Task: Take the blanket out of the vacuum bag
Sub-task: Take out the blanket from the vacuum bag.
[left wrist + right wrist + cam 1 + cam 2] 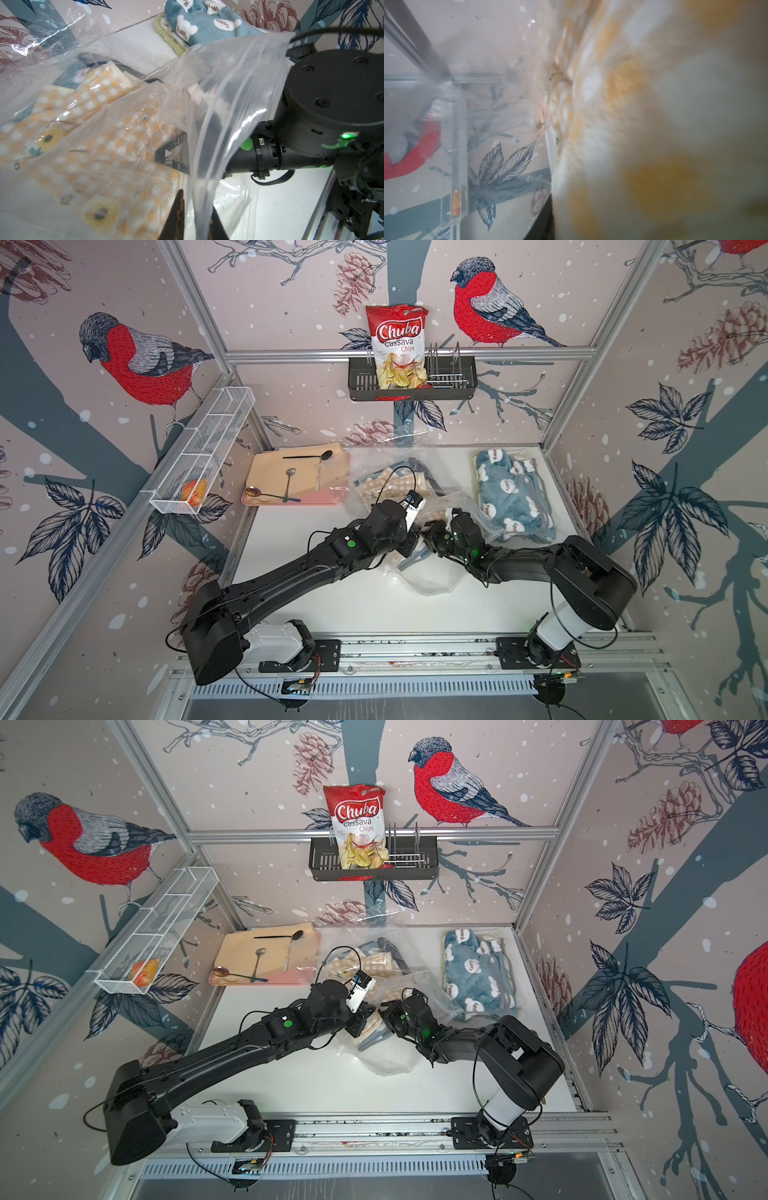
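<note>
The vacuum bag [386,460] [361,934] is crinkly clear plastic lying mid-table, its open end raised between my two arms. The blanket [388,485] [376,963], yellow-and-white checked with flowers, lies folded inside it. My left gripper [406,548] [360,1025] is slightly open around a strip of the bag's mouth [228,87]; the film runs down between its dark fingers [179,207]. My right gripper [431,531] [390,1014] reaches into the mouth. In the right wrist view the blanket [643,124] fills the right half of the picture, pressed against the one finger [545,222] that shows.
A blue fleece with white bears [511,493] [203,25] lies at the back right. A pink tray [291,501] with a beige cloth and spoons sits at the back left. A white wire basket [208,448] and a black rack [457,383] with a red chips bag [397,344] hang on the walls.
</note>
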`<state>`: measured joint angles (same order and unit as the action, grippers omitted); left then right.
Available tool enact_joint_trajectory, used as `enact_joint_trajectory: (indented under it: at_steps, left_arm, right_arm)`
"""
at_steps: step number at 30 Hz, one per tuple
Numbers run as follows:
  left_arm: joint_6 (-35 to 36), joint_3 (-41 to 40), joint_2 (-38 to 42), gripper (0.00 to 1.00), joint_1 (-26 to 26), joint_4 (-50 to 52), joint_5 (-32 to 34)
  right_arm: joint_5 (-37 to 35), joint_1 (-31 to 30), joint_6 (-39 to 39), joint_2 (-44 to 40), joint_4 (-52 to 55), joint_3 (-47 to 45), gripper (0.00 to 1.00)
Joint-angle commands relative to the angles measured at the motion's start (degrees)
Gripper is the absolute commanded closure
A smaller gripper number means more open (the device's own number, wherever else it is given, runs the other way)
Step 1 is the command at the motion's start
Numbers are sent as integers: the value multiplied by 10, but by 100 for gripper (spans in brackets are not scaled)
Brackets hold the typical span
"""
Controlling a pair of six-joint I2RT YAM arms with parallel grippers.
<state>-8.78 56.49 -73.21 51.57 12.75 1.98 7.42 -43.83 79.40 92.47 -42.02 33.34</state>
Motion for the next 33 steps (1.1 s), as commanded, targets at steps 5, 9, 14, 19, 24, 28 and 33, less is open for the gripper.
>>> enact_joint_trajectory:
  at_steps: [5, 9, 14, 19, 24, 28, 33]
  left_arm:
    - [3, 4, 6, 85, 0, -10, 12]
    - [3, 4, 6, 85, 1, -9, 11]
    - [3, 3, 7, 86, 0, -9, 14]
    - [2, 3, 4, 86, 0, -10, 11]
    - [2, 4, 3, 86, 0, -9, 11]
    - [2, 3, 4, 86, 0, -10, 12]
    - [2, 3, 3, 86, 0, -11, 10]
  right_arm:
    - [4, -2, -22, -24, -6, 32, 86]
    - [-17, -4, -36, -46, 31, 36, 87]
    - [-22, -6, -10, -33, 7, 2, 83]
    - [-28, -7, 4, -12, -19, -12, 59]
    - [-37, -5, 8, 15, -51, -5, 49]
    - [-36, 1, 20, 42, -86, 3, 52]
    - [-39, -1, 26, 59, -93, 18, 75]
